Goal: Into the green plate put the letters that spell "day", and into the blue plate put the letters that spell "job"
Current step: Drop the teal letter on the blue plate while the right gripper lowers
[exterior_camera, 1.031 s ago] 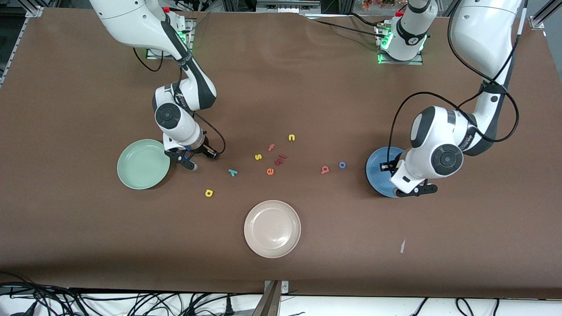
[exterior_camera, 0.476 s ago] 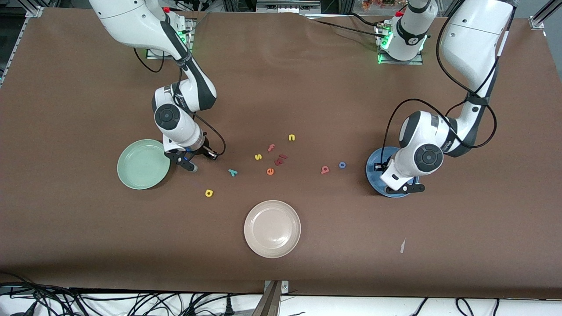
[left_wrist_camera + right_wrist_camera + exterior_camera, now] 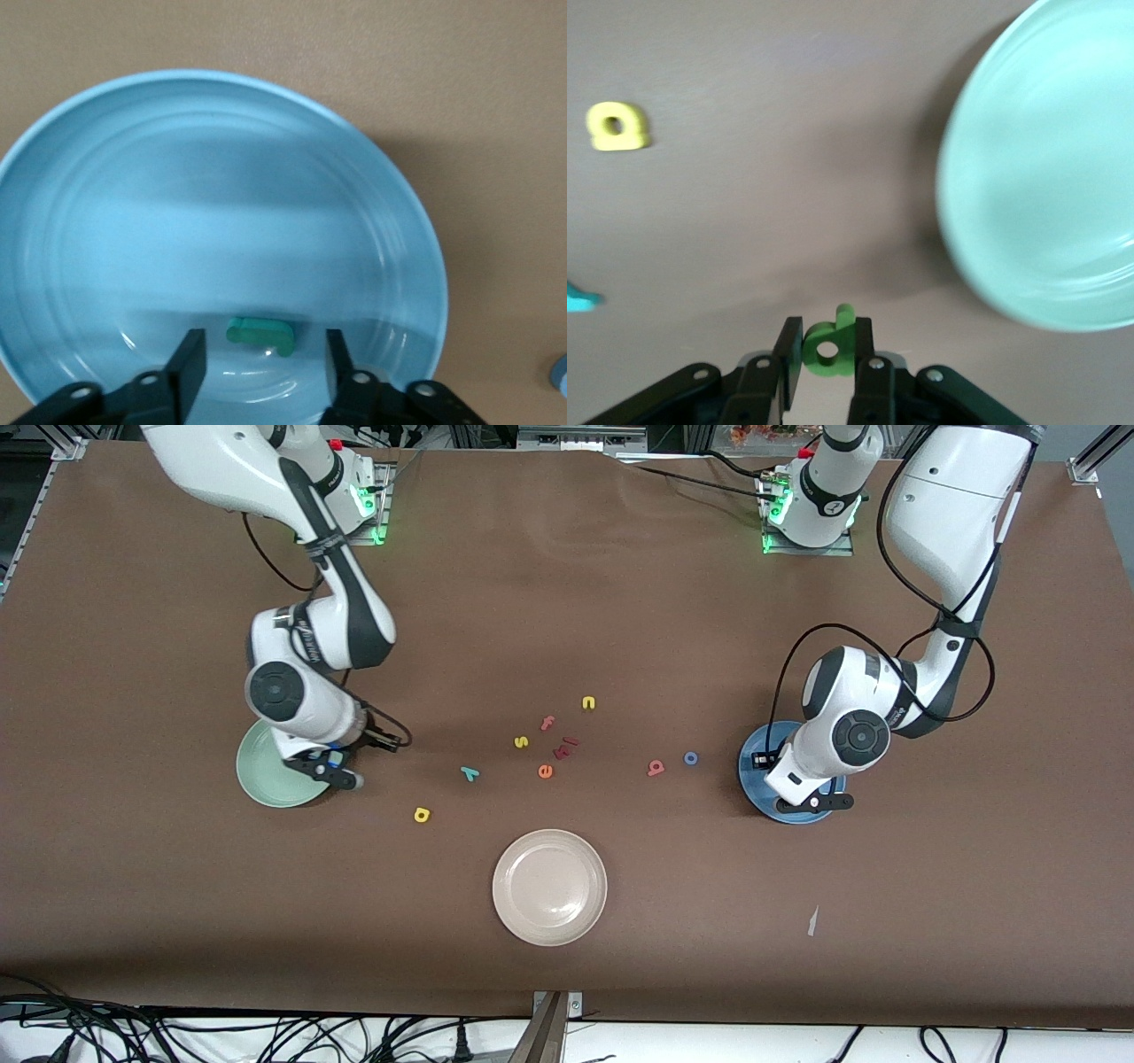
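My left gripper (image 3: 260,363) hangs low over the blue plate (image 3: 753,775), open. A teal "j" (image 3: 260,333) lies loose in that plate (image 3: 221,204), between the fingers and touching neither. My right gripper (image 3: 828,354) is shut on the olive-green "d" (image 3: 828,345). It hovers (image 3: 341,766) at the rim of the green plate (image 3: 270,779) on the side toward the other letters. The yellow "a" (image 3: 422,814) and teal "y" (image 3: 469,773) lie on the table between the green plate and the letter cluster. The salmon "b" (image 3: 656,767) and blue "o" (image 3: 691,758) lie beside the blue plate.
A cream-white plate (image 3: 549,886) sits nearer the front camera at mid-table. Loose letters lie in the middle: yellow "n" (image 3: 588,702), yellow "s" (image 3: 521,741), pink "f" (image 3: 547,723), orange "e" (image 3: 545,771) and dark red pieces (image 3: 565,747). A paper scrap (image 3: 811,921) lies toward the front edge.
My right arm has carried the "d" from the bare table to the green plate's rim. My left arm has settled lower over the blue plate and its fingers have opened off the "j".
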